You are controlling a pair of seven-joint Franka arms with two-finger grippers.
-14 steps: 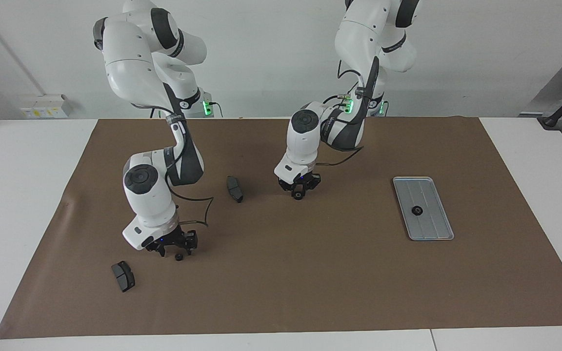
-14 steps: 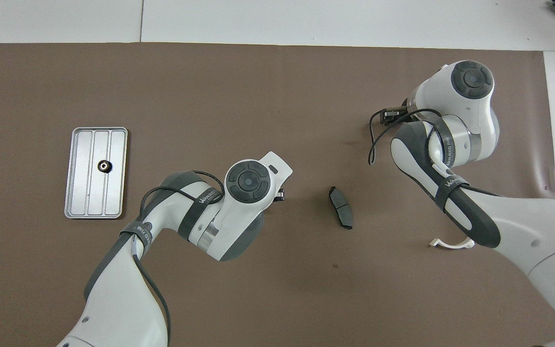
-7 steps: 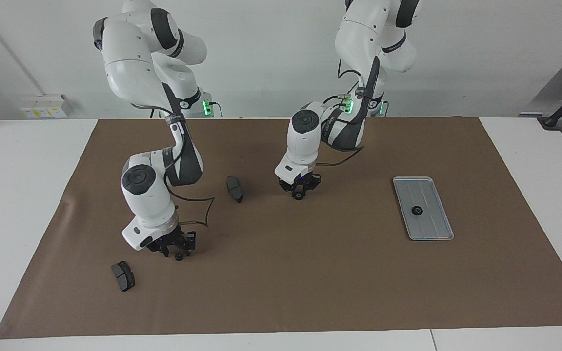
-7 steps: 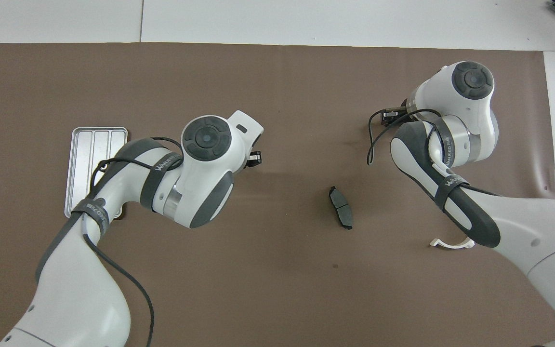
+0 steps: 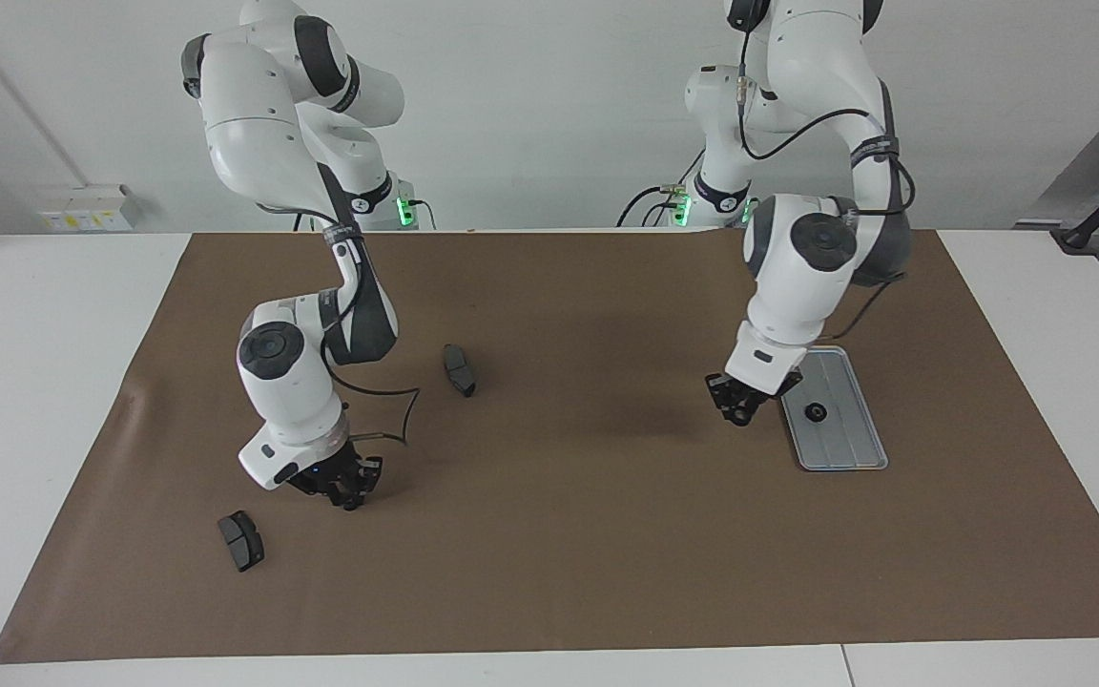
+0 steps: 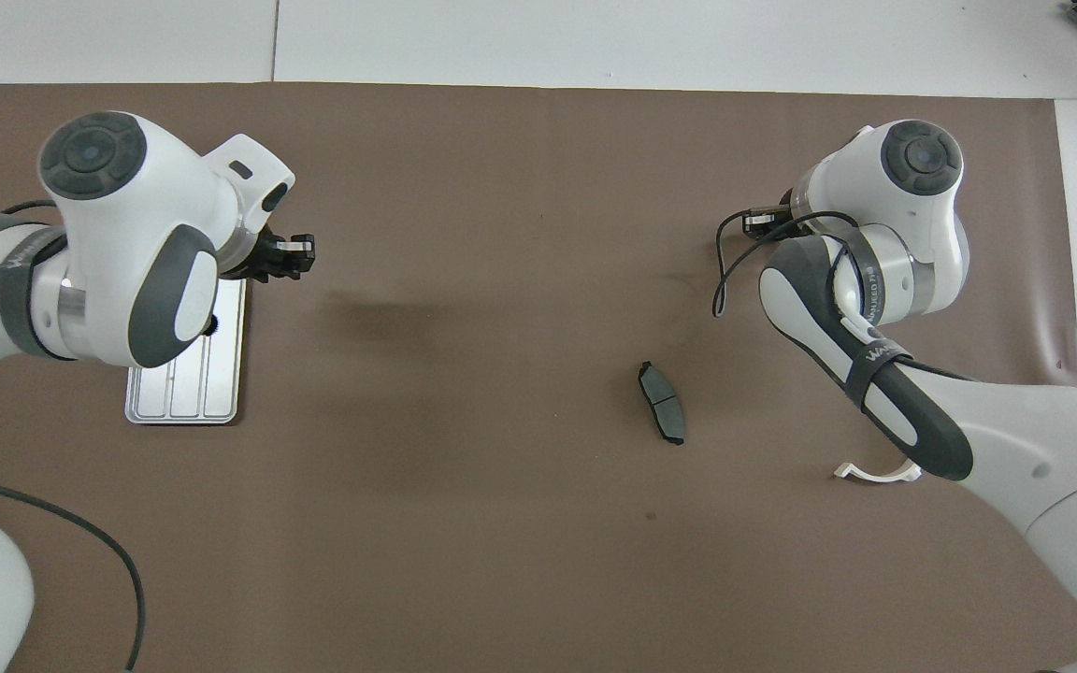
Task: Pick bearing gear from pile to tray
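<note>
Left end effector (image 5: 738,412) hangs low over the brown mat (image 5: 559,534), just beside the long rim of the tray (image 5: 840,444) on the side toward the middle of the surface. Whether it is apart or together I cannot tell. Its arm arches down from above, wrist pointing nearly straight down.

Right end effector (image 5: 349,491) is down at the mat with its tips partly open and closing. Nothing can be made out between them. Its arm is folded steeply, elbow high.

A wide bare stretch of mat lies open between the two arms, and more runs along the mat's edge farthest from the robots.

The tray sits toward the left arm's end, its long axis and ridges running from nearer the robots to farther. One black gear (image 5: 813,412) lies in it, near the middle.

One brake-pad piece (image 5: 459,369) lies nearer the robots than the right end effector; a second pad (image 5: 240,540) lies close by it, farther out. The white bracket (image 6: 875,473) shows beside the right arm.
</note>
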